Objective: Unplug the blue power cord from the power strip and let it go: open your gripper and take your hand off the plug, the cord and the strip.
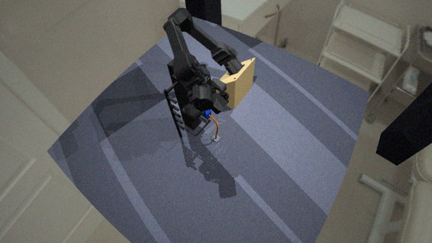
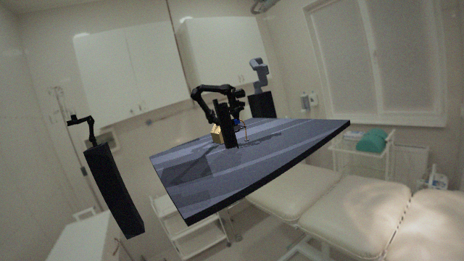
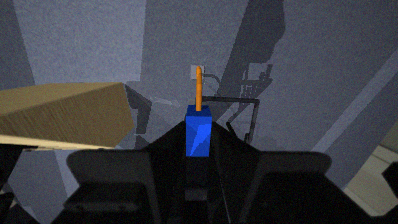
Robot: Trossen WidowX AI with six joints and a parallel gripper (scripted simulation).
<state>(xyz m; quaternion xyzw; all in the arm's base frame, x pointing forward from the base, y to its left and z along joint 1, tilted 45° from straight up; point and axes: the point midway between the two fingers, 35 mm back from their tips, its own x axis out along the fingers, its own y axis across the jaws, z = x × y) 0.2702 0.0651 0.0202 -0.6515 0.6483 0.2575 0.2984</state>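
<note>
The blue plug (image 3: 198,133) sits clamped between the two fingers of my tool (image 3: 198,150), its orange cord (image 3: 199,89) running away from the wrist to a small grey block (image 3: 196,73) lying on the bench (image 1: 287,135). In the top view I see the plug (image 1: 208,113) raised off the bench, just right of the upright black power strip (image 1: 175,111), with the cord (image 1: 215,127) arching down to the block on the near side.

I judge I am in the pull-out step: the plug looks free of the strip, though the arm hides the socket face, so I cannot say for certain the prongs are out. Next I would back a little farther from the strip, spread the fingers to drop the plug, then lift away without brushing the cord or the strip.

My count: one arm, one tool, one blue plug, one orange cord, one grey block, one power strip, and one tan wedge-shaped box (image 1: 240,82) standing on the left of the tool in the wrist view, close beside it.
</note>
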